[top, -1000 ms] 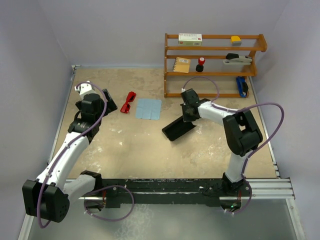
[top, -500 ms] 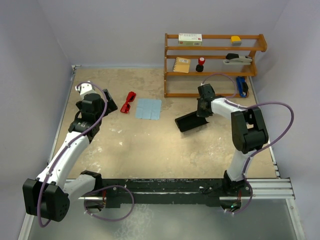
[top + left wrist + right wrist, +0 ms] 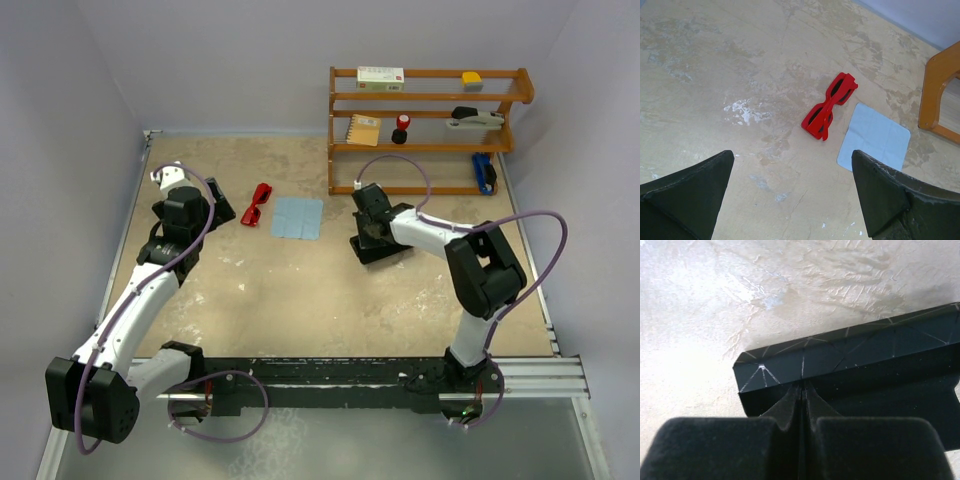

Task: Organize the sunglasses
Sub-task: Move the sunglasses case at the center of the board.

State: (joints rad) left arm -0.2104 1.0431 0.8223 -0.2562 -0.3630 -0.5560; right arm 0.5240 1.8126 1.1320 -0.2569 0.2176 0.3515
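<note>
Broadly, the tabletop (image 3: 300,300) was where everything of mine lay, and little of the job was done. The wooden shelf (image 3: 430,72) stood beyond my right gripper (image 3: 367,230), its contents untouched.

The black case (image 3: 865,355) sat directly under and ahead of that gripper, whose fingers were pressed together on nothing, just over the case, near one end. I judged this to be the opening or positioning of the case, an early step.

The light blue cloth (image 3: 874,137) lay flat ahead and to the right of my left gripper (image 3: 792,155), which hung above the tabletop with its fingers apart and nothing between them. The sunglasses (image 3: 830,106) lay folded just ahead of that gripper, beside the cloth's left edge and well apart from the case. They had yet to be picked up and put away, so the main work remained.

Compared with a second earlier, the case had moved to the right, and my right gripper had swung from near its right end to near its left end. My left arm, the sunglasses and the cloth had not moved.
</note>
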